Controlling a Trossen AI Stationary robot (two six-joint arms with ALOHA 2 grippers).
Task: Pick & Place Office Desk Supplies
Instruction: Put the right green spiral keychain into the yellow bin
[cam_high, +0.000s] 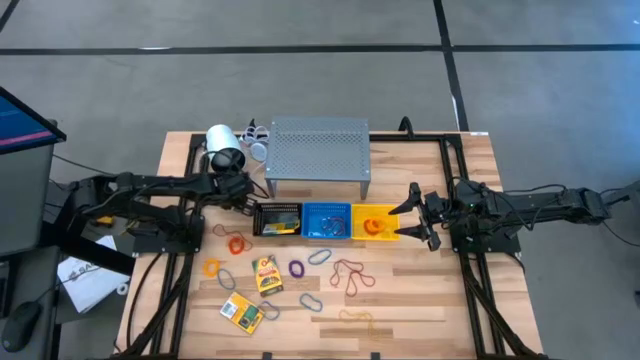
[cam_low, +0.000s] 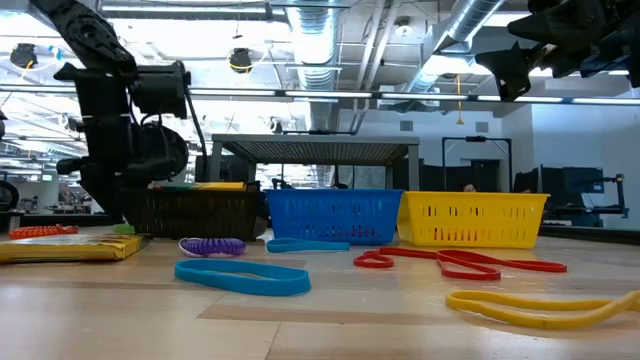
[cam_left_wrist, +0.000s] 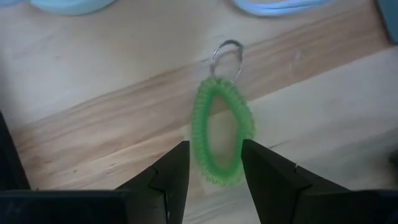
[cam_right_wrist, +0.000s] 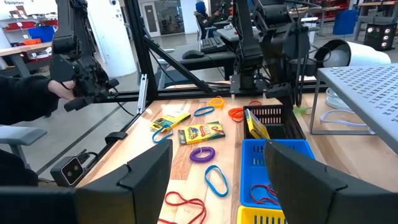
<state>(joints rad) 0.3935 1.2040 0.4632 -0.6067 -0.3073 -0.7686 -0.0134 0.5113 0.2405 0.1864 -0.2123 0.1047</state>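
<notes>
A green spiral coil loop (cam_left_wrist: 222, 127) with a small metal ring (cam_left_wrist: 227, 56) lies flat on the wooden table. My left gripper (cam_left_wrist: 214, 152) is open, with one finger on each side of the coil's near end. In the high view this gripper (cam_high: 240, 192) is at the left of the black basket (cam_high: 277, 218) and hides the coil. My right gripper (cam_high: 415, 215) waits open and level beside the yellow basket (cam_high: 375, 222). Crayon packs (cam_high: 266, 273), band loops (cam_high: 350, 273) and spiral coil loops lie loose on the near table. My left gripper comes at the coil slanting down from above, its fingers (cam_left_wrist: 177, 165) standing on either side of the coil's near end (cam_left_wrist: 217, 174). I cannot tell whether they touch it. The coil lies flat on the table.
A blue basket (cam_high: 327, 221) sits between the black and yellow ones. Behind them stand the grey perforated shelf (cam_high: 318, 150) and a white cylinder (cam_high: 224, 148). In the right wrist view, a person's arm (cam_right_wrist: 25, 93) shows beyond the table.
</notes>
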